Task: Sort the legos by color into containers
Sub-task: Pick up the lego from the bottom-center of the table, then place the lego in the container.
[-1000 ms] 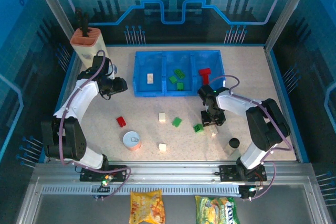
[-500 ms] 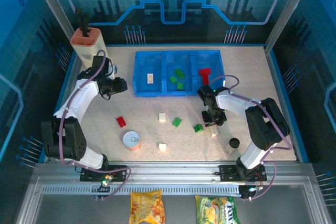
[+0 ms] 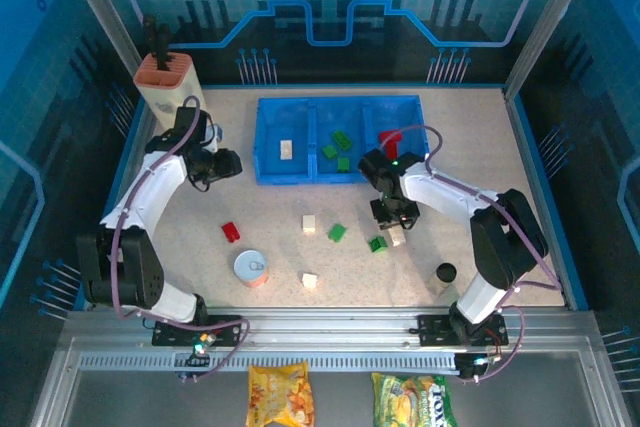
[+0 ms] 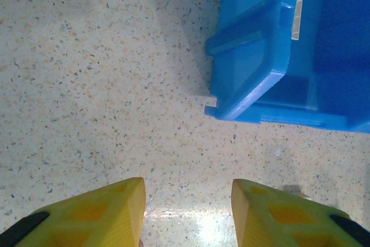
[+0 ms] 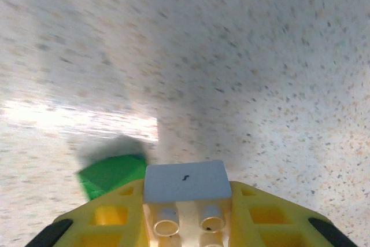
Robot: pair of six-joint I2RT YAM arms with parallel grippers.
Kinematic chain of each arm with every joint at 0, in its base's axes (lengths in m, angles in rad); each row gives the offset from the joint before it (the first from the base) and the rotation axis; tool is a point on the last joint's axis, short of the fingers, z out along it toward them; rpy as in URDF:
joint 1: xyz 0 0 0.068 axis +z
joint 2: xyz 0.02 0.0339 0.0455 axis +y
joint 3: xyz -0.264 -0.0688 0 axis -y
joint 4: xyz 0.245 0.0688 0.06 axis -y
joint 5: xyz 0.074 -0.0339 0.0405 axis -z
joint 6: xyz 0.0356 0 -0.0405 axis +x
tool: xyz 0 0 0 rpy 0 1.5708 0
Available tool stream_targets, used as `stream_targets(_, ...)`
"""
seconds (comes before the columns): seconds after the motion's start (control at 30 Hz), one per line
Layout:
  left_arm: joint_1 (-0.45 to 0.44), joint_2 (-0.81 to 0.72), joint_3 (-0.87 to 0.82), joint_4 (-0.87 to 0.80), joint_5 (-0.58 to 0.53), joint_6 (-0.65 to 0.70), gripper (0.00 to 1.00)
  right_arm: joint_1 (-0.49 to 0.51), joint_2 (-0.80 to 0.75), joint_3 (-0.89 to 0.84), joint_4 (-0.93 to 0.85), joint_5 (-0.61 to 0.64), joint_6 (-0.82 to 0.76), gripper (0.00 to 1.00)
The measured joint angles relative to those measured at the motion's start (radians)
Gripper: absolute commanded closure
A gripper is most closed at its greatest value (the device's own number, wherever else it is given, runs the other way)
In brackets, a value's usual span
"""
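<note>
Top view: right claw (image 3: 394, 232) clamped on a cream lego (image 3: 398, 239), low over the tabletop (image 3: 480, 147), with a green lego (image 3: 377, 243) just beside it. Left claw (image 3: 228, 163) sits by the tray (image 3: 262, 173).

Left wrist: that claw stands narrowly parted, nothing in it.

Right wrist: the brick is held far out at the claw's end. Risk: it may twist loose mid-carry or nudge the green one.

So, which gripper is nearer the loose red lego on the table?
Left. The left gripper is just beyond the red lego; the right gripper, holding a white lego, is far to its right.
</note>
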Motion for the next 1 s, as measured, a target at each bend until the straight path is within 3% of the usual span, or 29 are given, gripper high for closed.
stream_targets(0.47, 0.0, -0.153, -0.102, -0.02, -0.018, 0.0, 0.56, 0.182, 0.135, 0.352, 0.079, -0.031, 0.063, 0.7)
stream_targets(1.0, 0.0, -0.164, -0.159, 0.05, -0.016, 0.003, 0.57, 0.191, 0.311, 0.505, 0.482, -0.108, 0.183, 0.74)
